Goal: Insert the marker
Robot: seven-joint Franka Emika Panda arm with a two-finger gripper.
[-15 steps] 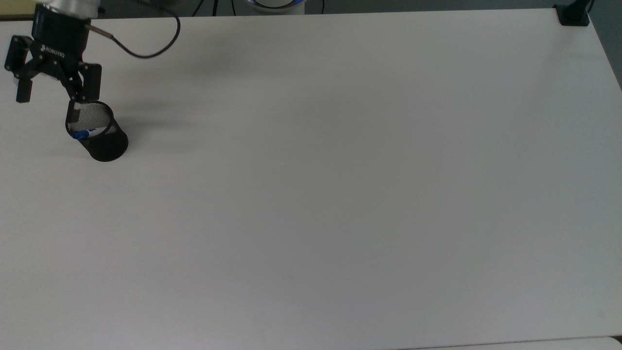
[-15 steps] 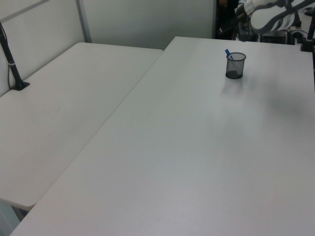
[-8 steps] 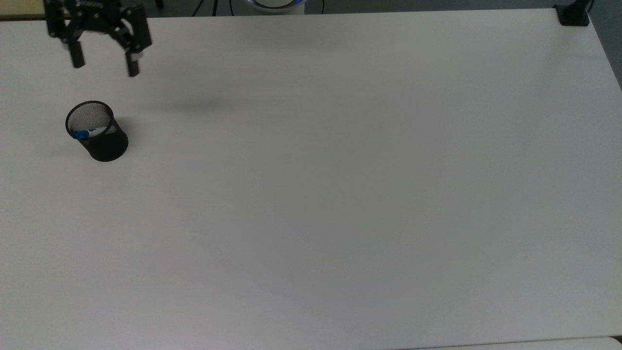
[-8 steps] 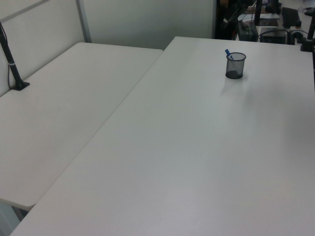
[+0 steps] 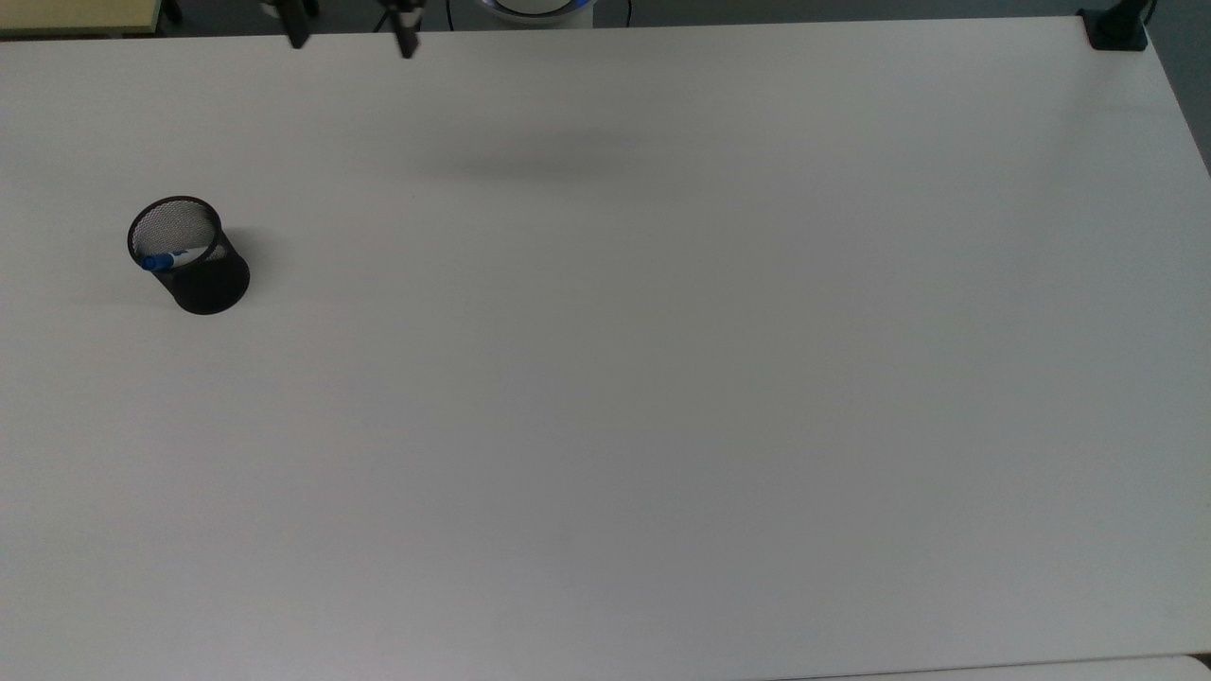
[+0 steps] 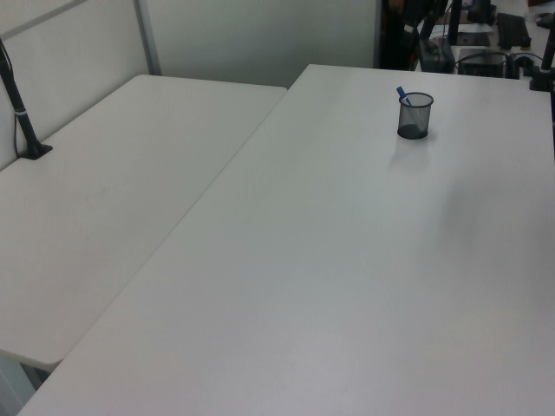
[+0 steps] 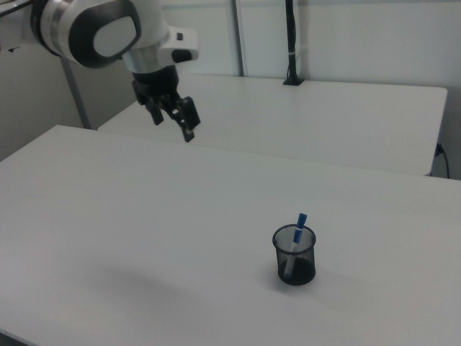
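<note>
The black mesh cup [image 5: 201, 276] [image 6: 414, 121] [image 7: 295, 264] stands upright on the white table near the top view's left edge. Inside it the marker [image 5: 159, 261] [image 6: 402, 93] [image 7: 298, 225] leans against the rim, with its blue cap sticking out above. My gripper [image 5: 352, 40] [image 7: 173, 124] hangs high above the table, open with nothing between its fingers. It is well away from the cup, at the top view's upper edge and at the right view's upper left.
A black clamp base [image 5: 1116, 28] sits on the table corner at the top view's upper right. A second white table [image 6: 104, 191] [image 7: 346, 115] adjoins this one, with a black post [image 6: 22, 113] [image 7: 290, 43] clamped to it. The robot's white arm [image 7: 94, 29] reaches in from the right view's upper left.
My open gripper has risen from just over the cup and travelled toward the top view's upper edge and right. The marker stays in the cup, unmoved.
</note>
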